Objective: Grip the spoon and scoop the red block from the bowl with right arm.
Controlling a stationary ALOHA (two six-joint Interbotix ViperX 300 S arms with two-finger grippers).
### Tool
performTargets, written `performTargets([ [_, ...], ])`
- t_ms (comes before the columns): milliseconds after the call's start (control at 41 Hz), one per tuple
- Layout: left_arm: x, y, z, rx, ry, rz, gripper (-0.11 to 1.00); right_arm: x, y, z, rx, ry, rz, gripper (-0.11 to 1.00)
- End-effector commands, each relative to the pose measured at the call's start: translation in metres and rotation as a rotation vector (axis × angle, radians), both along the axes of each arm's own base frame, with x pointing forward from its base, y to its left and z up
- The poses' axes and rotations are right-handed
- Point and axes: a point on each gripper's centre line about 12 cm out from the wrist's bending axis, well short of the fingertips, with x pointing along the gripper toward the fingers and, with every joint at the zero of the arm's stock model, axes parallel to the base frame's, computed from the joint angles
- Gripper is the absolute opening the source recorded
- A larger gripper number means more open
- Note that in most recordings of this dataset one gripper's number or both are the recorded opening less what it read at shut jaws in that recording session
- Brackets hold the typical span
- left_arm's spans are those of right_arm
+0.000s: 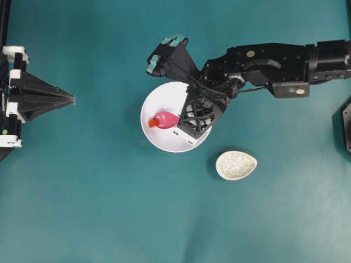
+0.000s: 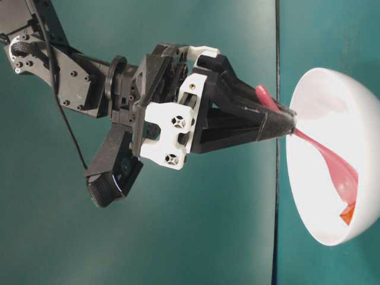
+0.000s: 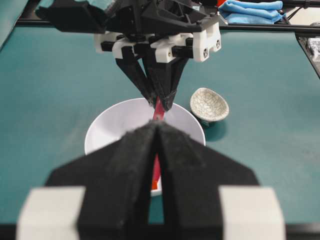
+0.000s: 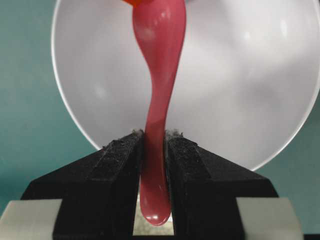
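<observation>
My right gripper [image 1: 180,121] is shut on the handle of the pink spoon [image 1: 165,119], over the white bowl [image 1: 159,143]. The handle passes between the black pads [image 4: 125,150], its end sticking out behind them. The spoon [image 4: 159,75] slopes down into the bowl [image 4: 240,90], scoop low against the inner wall [image 2: 341,178]. The red block [image 1: 153,124] lies at the scoop's tip, touching it [image 2: 348,212]; only its edge shows in the right wrist view [image 4: 137,2]. My left gripper [image 1: 71,99] rests at the left edge, shut and holding nothing [image 3: 159,125].
A small speckled beige dish [image 1: 236,165] stands on the teal table just right of and below the bowl. A blue cloth [image 3: 250,10] lies beyond the far table edge. The right arm [image 1: 274,66] stretches in from the right edge.
</observation>
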Motion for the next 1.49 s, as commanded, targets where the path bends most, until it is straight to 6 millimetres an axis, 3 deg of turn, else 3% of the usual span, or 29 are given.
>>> performTargets([
  [0,0.002,-0.001,0.004,0.002,-0.012,-0.004,0.0,0.003,-0.002,0.028,-0.005,-0.088,-0.012,0.22],
  [390,0.002,-0.001,0.004,0.003,-0.015,-0.004,0.0,-0.001,0.002,0.035,0.026,-0.146,-0.037,0.2],
  [464,0.002,-0.001,0.004,0.003,-0.014,-0.004,0.0,-0.003,0.002,0.036,0.031,-0.157,-0.045,0.14],
  [781,0.002,-0.001,0.004,0.003,-0.014,-0.004,0.0,-0.011,0.003,0.038,0.044,-0.176,-0.058,0.13],
  [952,0.002,-0.001,0.004,0.002,-0.015,-0.004,0.0,-0.023,0.001,0.057,0.038,-0.215,-0.064,0.13],
  [1171,0.002,-0.001,0.005,0.002,-0.017,-0.004,0.0,-0.066,0.008,0.092,0.055,-0.274,-0.074,0.13],
  [1464,0.002,-0.001,0.005,0.002,-0.017,-0.004,0.0,-0.152,0.032,0.084,0.149,-0.307,-0.137,0.13],
])
